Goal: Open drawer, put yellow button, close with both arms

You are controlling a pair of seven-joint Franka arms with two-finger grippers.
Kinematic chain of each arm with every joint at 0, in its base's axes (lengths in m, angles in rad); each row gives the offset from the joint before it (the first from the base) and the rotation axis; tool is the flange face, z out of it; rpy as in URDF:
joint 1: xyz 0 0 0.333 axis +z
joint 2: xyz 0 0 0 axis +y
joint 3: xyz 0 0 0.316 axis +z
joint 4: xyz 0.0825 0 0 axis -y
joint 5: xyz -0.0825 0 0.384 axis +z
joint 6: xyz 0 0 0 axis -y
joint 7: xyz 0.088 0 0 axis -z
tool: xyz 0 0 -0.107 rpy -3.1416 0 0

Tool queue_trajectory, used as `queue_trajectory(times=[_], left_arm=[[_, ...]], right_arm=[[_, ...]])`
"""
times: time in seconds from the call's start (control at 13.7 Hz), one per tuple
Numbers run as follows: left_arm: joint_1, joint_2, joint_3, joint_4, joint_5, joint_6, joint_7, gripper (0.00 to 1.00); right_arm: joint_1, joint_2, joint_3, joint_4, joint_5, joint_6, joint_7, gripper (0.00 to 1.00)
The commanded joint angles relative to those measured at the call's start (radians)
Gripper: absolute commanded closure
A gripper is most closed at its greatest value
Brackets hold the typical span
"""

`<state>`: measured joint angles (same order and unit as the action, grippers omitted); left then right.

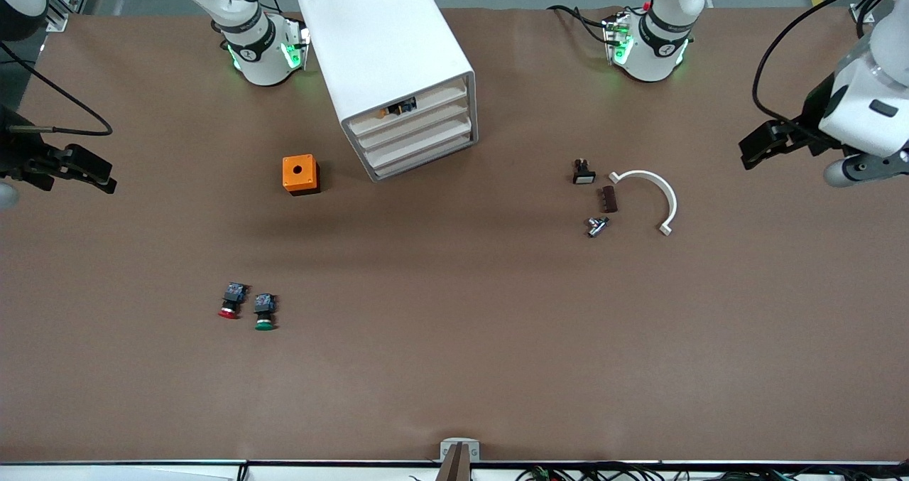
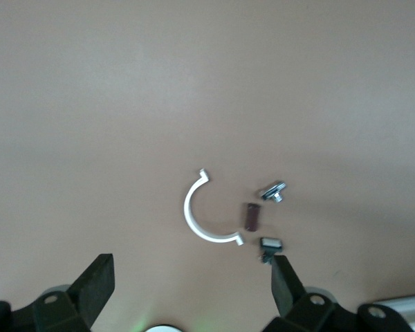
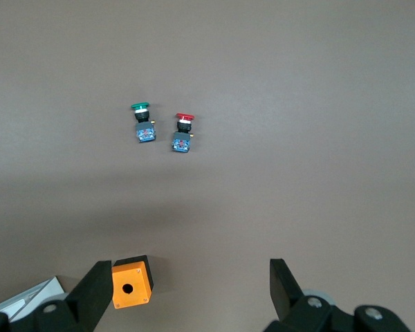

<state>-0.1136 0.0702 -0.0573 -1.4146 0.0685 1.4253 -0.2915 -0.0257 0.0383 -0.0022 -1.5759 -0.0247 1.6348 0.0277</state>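
The cabinet point(image 1: 398, 69) is sitting near the arms' bases, its four tray drawers facing the front camera at an angle. The drawer point(image 1: 410, 109), uppermost of the four, is showing the yellow button point(image 1: 396, 109) lying inside it, so the placing step looks done, and the drawer appears to be in line with the lower ones.

The left tool point(image 1: 770, 143) is hanging over the tabletop point(image 1: 454, 367) at the left arm's end, fingers spread wide and holding nothing. The right tool point(image 1: 71, 168) is hanging over the right arm's end, equally wide and empty. Both arms are clear of the cabinet, the left one moving, the right one probably parked.

The red button point(image 1: 230, 302) and green button point(image 1: 264, 310) are lying untouched, being the wrong colours.
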Motion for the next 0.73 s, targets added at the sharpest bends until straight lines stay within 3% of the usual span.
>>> queue_trajectory(times=[0.0,0.22,0.66], left_arm=[[0.009,-0.137,0.046,-0.180,-0.045,0.043,0.106,0.00],[0.025,-0.243,0.050,-0.323,-0.050,0.101,0.161,0.00],[0.043,-0.253,-0.012,-0.342,-0.047,0.101,0.153,0.00]], right_arm=[[-0.016,-0.028,0.011,-0.027,-0.003,0.007,0.008,0.00],[-0.017,-0.029,0.011,-0.027,-0.003,0.003,0.006,0.00],[-0.026,-0.024,0.013,-0.021,0.011,0.002,-0.005,0.00]])
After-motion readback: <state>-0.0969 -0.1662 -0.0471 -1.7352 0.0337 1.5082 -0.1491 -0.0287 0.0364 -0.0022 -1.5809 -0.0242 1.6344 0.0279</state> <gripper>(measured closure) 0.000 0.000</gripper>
